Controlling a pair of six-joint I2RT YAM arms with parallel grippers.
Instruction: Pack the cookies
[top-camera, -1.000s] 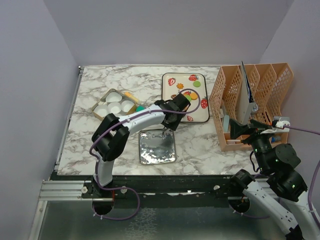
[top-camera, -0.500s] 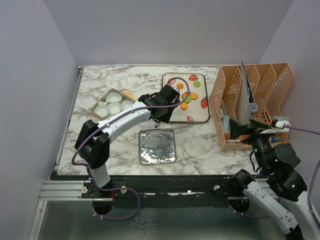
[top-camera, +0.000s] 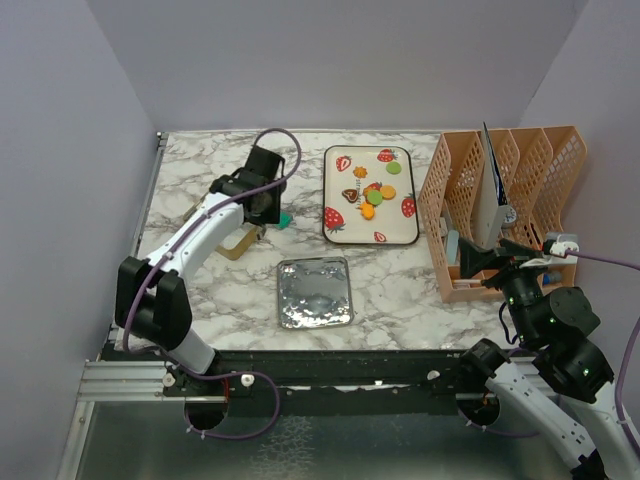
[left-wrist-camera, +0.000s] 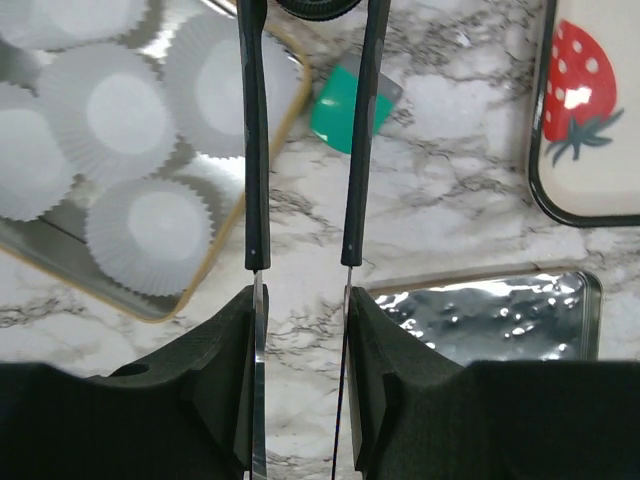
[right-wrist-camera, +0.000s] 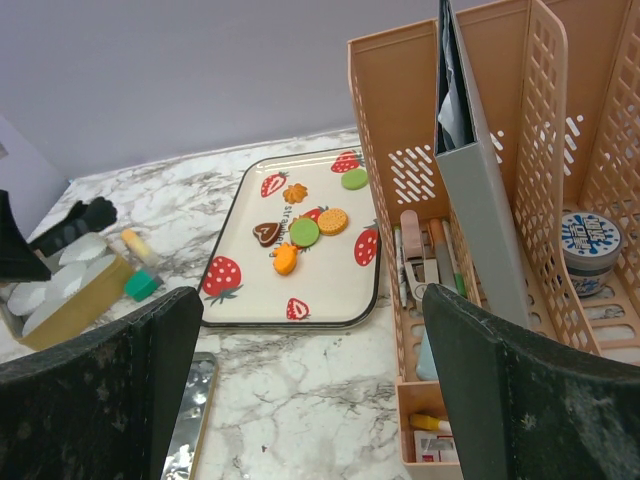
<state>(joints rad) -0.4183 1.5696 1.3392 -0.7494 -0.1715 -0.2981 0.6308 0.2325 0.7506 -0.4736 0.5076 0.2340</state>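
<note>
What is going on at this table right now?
The left gripper hangs over the edge of the tin of paper cups, pinching what looks like a black cookie at its tips. Several cookies lie on the strawberry tray. The right gripper sits open by the orange file rack.

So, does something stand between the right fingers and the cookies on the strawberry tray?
Nothing visible does. The cookies lie uncovered on the white tray, and only bare marble table lies between it and the open right fingers. The orange organizer stands off to the right side, not across the way.
</note>
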